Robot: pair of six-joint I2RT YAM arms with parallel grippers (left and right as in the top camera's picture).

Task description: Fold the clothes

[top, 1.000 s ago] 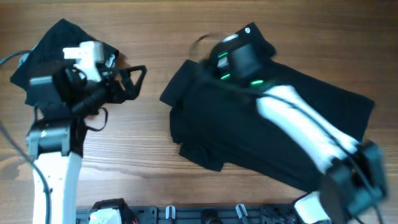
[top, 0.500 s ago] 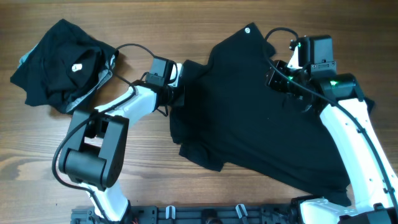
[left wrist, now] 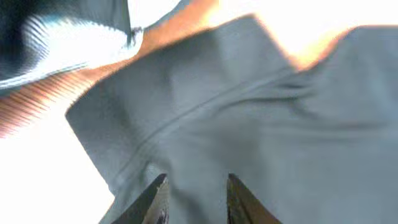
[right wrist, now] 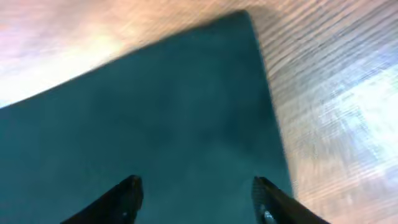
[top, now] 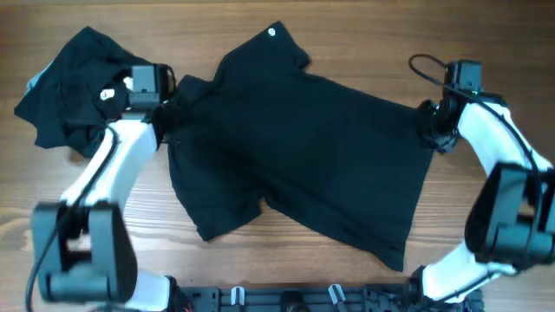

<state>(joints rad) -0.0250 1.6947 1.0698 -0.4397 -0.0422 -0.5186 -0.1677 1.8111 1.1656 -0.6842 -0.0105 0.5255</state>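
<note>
A large black short-sleeved shirt (top: 303,147) lies spread across the middle of the table, with a small white logo (top: 272,33) near its far edge. My left gripper (top: 171,111) is at the shirt's left sleeve. In the left wrist view its jaws (left wrist: 196,186) stand a little apart over the sleeve fabric (left wrist: 249,112), pinching nothing. My right gripper (top: 431,130) is at the shirt's right edge. Seen from the right wrist, the jaws (right wrist: 198,186) are wide open above the flat fabric (right wrist: 155,124) near its corner. A second black garment with grey trim (top: 74,95) lies bunched at the far left.
The wooden table (top: 486,35) shows bare on the right and along the far edge. A black rack (top: 286,299) runs along the front edge. Both arm bases stand at the front corners, and a cable (top: 425,65) loops near the right wrist.
The shirt has shifted left and lies flatter and wider. The left gripper moved left with the sleeve, the right went to the shirt's right edge, and both jaws have parted.
</note>
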